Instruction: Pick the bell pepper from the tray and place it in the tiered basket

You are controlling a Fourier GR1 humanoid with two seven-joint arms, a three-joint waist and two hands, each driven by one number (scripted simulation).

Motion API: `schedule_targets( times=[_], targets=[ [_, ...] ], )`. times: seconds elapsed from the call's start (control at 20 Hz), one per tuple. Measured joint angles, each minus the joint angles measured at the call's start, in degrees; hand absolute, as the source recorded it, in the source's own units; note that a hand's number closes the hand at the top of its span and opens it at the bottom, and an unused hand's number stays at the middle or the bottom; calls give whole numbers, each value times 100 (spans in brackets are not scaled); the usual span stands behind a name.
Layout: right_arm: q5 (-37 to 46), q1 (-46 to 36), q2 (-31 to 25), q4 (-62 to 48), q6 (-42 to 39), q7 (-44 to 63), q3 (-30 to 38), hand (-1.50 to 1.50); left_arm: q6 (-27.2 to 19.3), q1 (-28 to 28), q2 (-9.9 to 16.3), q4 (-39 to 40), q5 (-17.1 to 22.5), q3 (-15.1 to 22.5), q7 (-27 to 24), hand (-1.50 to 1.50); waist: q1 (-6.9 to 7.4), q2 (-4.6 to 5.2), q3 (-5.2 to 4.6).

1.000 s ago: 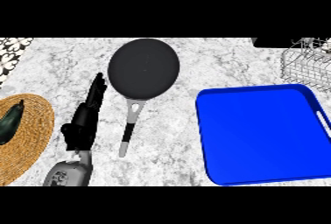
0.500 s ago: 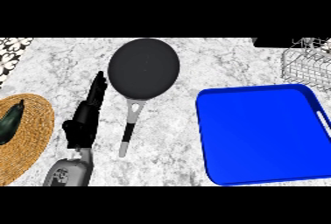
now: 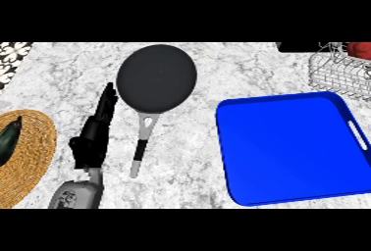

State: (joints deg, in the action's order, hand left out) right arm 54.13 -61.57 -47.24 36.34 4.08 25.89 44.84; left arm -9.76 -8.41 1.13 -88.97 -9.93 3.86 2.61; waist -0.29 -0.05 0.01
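Observation:
The blue tray (image 3: pixel 290 147) lies at the right of the counter with nothing on it. At the top right corner stands the wire tiered basket (image 3: pixel 337 73). Something red, probably the bell pepper (image 3: pixel 359 49), shows in it at the view's edge. My left hand (image 3: pixel 95 130) rests at the left, fingers straight and pointing away, holding nothing. It lies beside the frying pan's handle. My right hand does not show.
A black frying pan (image 3: pixel 156 77) sits at the top centre, its handle (image 3: pixel 143 144) pointing toward me. A woven straw mat (image 3: pixel 33 152) at the left edge carries a dark green vegetable (image 3: pixel 7 139). A patterned wall tile shows at the top left.
The red thing now shows in the basket at the top right edge. The left hand has stayed in place.

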Motion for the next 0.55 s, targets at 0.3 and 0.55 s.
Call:
schedule_targets(
  times=[0.3,0.55],
  targets=[
    [-846,952,-383,554,-324,-151,902,-150,4,190,58,-93,50,-88,-22,0,-152,-53,-1],
    [-1613,2144,-556,1240,-1088,-526,1750,-150,-3,315,118,-141,58,-158,-56,0,-263,-77,-2]
  ],
)
